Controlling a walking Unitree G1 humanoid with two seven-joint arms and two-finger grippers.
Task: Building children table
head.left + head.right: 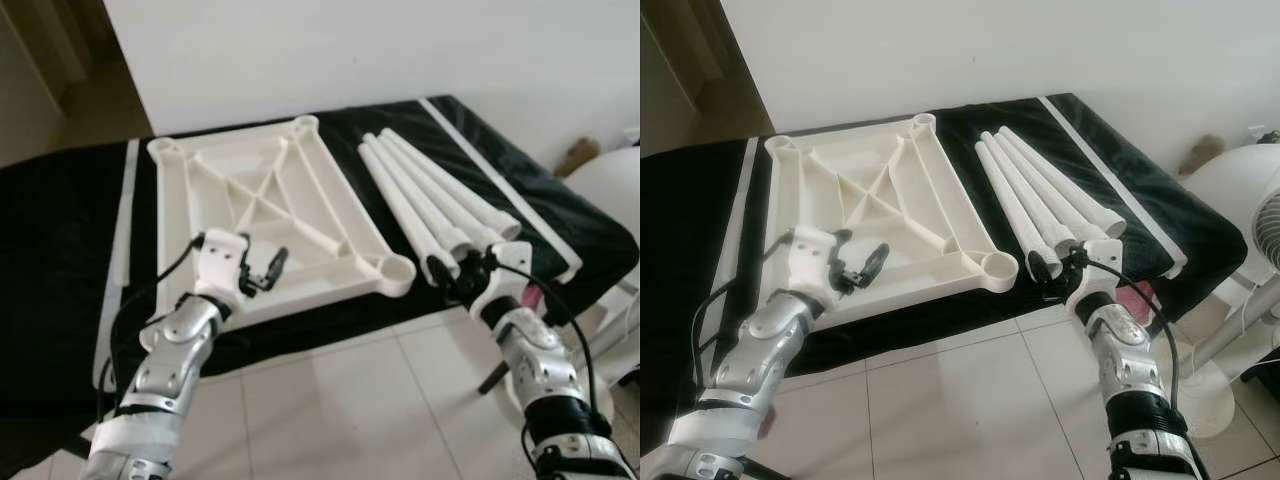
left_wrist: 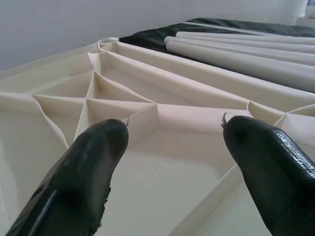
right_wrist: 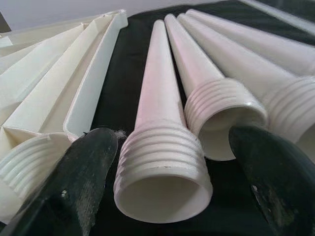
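Right wrist view, right tool (image 3: 162, 182) spread around leg (image 3: 160, 147), threaded end nearest.

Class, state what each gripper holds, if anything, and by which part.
Nothing is held. The left gripper is open above the tabletop; the right gripper is open around a table leg's threaded end, not closed.

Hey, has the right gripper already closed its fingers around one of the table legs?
No, the right gripper is open, its black fingers standing apart on either side of the threaded end of a table leg without touching it.
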